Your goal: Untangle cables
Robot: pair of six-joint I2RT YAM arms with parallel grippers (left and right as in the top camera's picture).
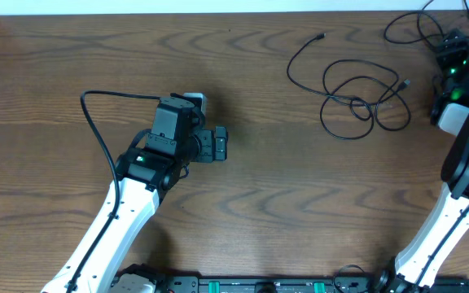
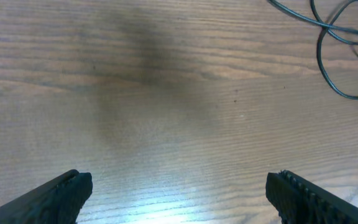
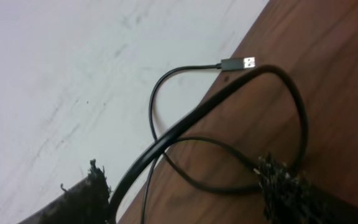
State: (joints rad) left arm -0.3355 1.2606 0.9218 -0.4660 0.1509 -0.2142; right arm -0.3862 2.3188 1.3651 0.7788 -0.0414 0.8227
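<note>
From above, the black cables [image 1: 357,101] lie looped on the desk [image 1: 283,212] at 2 o'clock. The left fingers [image 1: 216,145] sit near the middle.

Left wrist: the left fingers are wide apart and hold nothing. The cables are at 2 o'clock.

Right wrist: the right fingers [image 3: 288,190] stand apart with cables between them. A plug [image 3: 240,63] is at 1 o'clock.

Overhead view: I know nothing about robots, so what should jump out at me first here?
A loose tangle of thin black cables sprawls across the wooden table at the upper right. The left arm reaches over bare wood at centre-left, its fingers spread wide and empty. In the right wrist view, a cable's USB plug sits right at the table's edge.
</note>
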